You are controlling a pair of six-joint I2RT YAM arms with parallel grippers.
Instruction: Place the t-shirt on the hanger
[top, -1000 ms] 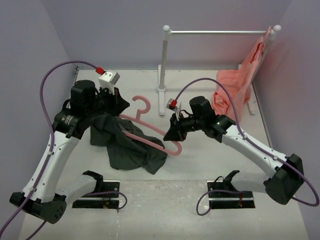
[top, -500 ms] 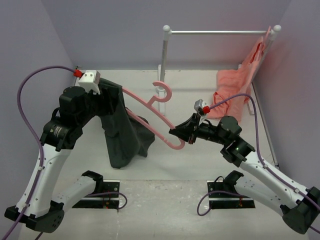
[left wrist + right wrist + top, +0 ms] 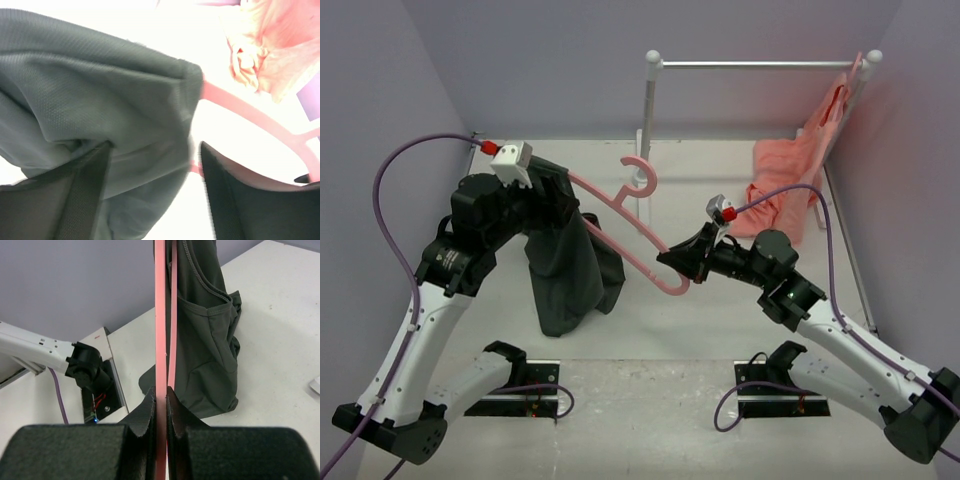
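- Right gripper is clenched hard on the hanger. The wrist view shows both fingers pressed flat against the thin pink bar, no gap at all.
- I've got it by the end of one arm, and from there the hanger runs slantwise across the middle of the table towards my left side.
- The hook curls up at the midpoint, just in front of the white rack post.
- Left gripper is up high with the t-shirt let go from its jaws: they stand open, charcoal cloth showing in the space between them.
- Look at the left wrist view: the hanger's other arm disappears into an opening of the t-shirt right by my fingertips!
- The t-shirt hangs down from the hanger's arm in a long, dark fold, and its lower end is bunched on the table between my two arms.
- Far right, the salmon-pink garment hangs off the rack's end, well apart from both grippers.
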